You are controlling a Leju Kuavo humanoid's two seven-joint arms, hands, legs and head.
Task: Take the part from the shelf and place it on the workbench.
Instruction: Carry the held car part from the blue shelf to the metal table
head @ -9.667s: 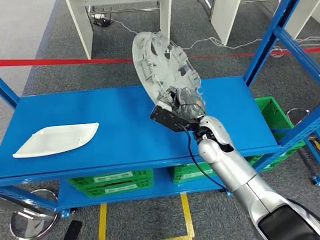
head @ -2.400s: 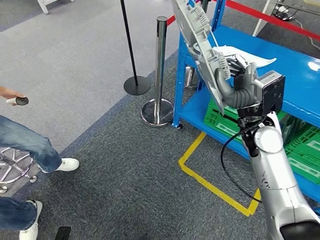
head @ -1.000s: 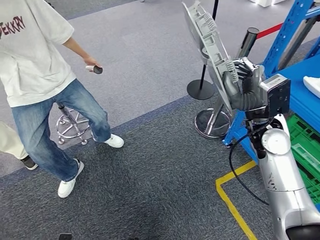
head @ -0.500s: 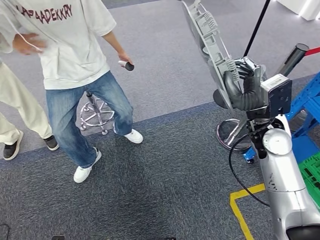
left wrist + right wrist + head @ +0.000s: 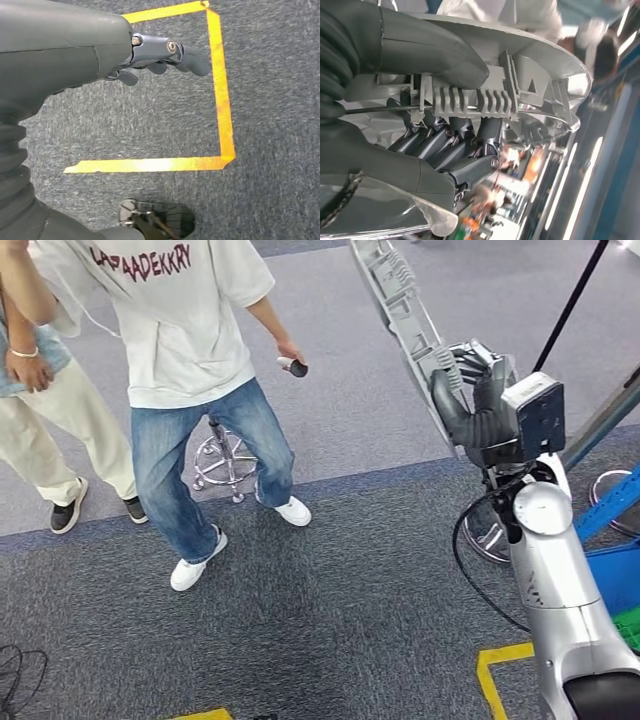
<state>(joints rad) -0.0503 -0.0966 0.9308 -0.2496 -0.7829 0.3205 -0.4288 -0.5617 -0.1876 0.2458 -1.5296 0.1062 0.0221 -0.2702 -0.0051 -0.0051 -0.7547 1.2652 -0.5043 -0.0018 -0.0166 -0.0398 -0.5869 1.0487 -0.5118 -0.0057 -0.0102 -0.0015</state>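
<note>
My right hand [image 5: 472, 400] grips the grey ribbed plastic part [image 5: 400, 295] and holds it up on edge, tilted, its top running out of the head view. In the right wrist view the thumb lies over the part's [image 5: 531, 75] rim and the dark fingers [image 5: 448, 145] curl against its ribbed inner side. My left hand [image 5: 158, 52] hangs above the carpet with its fingers apart and nothing in them.
Two people stand close ahead on the left; one in a white shirt and jeans [image 5: 196, 430] holds a small dark object [image 5: 293, 366]. A chrome stool base [image 5: 219, 455] stands behind that person. A blue shelf post [image 5: 607, 510] and yellow floor tape [image 5: 498, 670] lie at right.
The whole view has swung further left: the shelf and stanchion have slid toward the right edge and the people have come nearer the middle. My right hand keeps hold of the part.
</note>
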